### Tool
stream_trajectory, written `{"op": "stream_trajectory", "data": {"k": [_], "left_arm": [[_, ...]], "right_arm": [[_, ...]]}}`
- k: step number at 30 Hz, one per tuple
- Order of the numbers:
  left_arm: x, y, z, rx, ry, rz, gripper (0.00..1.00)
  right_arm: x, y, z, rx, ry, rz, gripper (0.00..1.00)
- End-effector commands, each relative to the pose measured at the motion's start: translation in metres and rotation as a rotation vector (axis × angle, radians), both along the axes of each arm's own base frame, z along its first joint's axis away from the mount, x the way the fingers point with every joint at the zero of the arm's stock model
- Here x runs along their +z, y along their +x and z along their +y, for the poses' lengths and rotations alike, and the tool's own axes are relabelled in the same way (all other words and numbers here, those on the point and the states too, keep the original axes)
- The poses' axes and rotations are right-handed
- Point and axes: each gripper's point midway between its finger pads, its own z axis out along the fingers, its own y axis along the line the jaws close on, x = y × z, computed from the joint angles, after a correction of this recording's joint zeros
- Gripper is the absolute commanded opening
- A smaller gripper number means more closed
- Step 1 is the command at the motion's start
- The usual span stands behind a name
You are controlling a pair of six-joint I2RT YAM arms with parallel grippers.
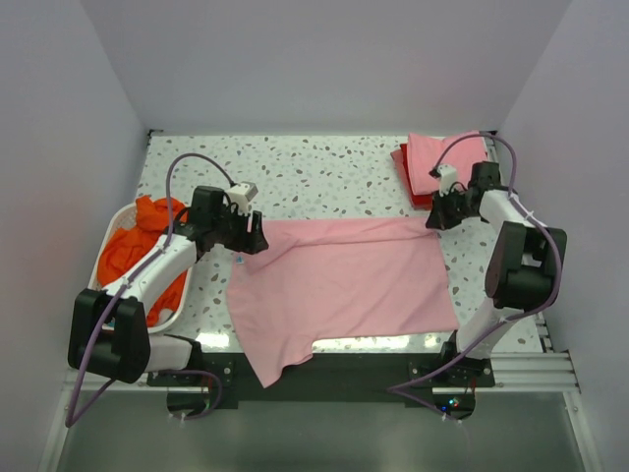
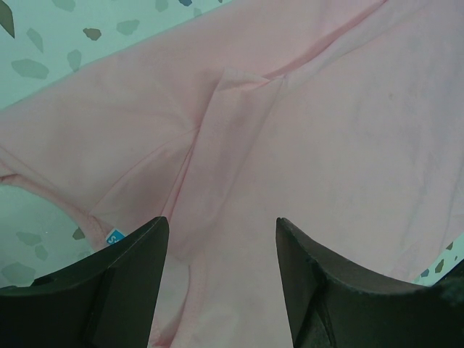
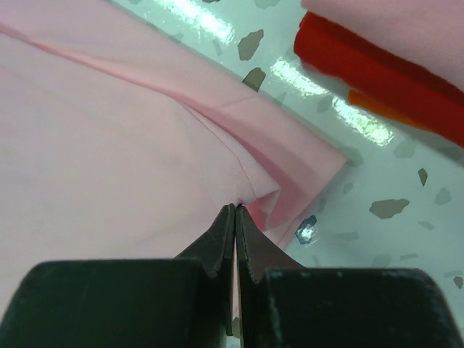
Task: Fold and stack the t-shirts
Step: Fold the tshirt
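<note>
A light pink t-shirt (image 1: 344, 280) lies spread across the table, its lower left part hanging over the near edge. My left gripper (image 1: 257, 239) is open over its upper left corner (image 2: 326, 130), with the fingers (image 2: 138, 254) on either side of a fabric crease and a small blue size label (image 2: 114, 236) beside them. My right gripper (image 1: 432, 218) is shut on the shirt's upper right corner (image 3: 109, 145), pinching the hem where it bunches up (image 3: 236, 206). A folded pink shirt (image 1: 437, 157) lies on a folded red one (image 1: 413, 182) at the back right.
A white slotted laundry basket (image 1: 110, 231) stands at the left edge with orange shirts (image 1: 128, 261) in it. In the right wrist view the folded stack shows red (image 3: 362, 65) with an orange edge (image 3: 377, 105) under it. Speckled tabletop (image 1: 314, 177) lies behind the shirt.
</note>
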Motion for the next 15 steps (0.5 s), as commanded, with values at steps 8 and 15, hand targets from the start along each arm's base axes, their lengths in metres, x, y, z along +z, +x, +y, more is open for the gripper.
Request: {"op": "stream_trajectory", "data": {"k": [8, 15], "left_arm": [[0.009, 0.004, -0.006, -0.039, -0.019, -0.067, 0.66], [0.001, 0.009, -0.014, -0.067, -0.022, -0.037, 0.66]], "right_arm": [[-0.009, -0.031, -0.005, 0.112, -0.075, -0.002, 0.03], [-0.011, -0.028, -0.018, 0.080, -0.138, -0.013, 0.04]]}}
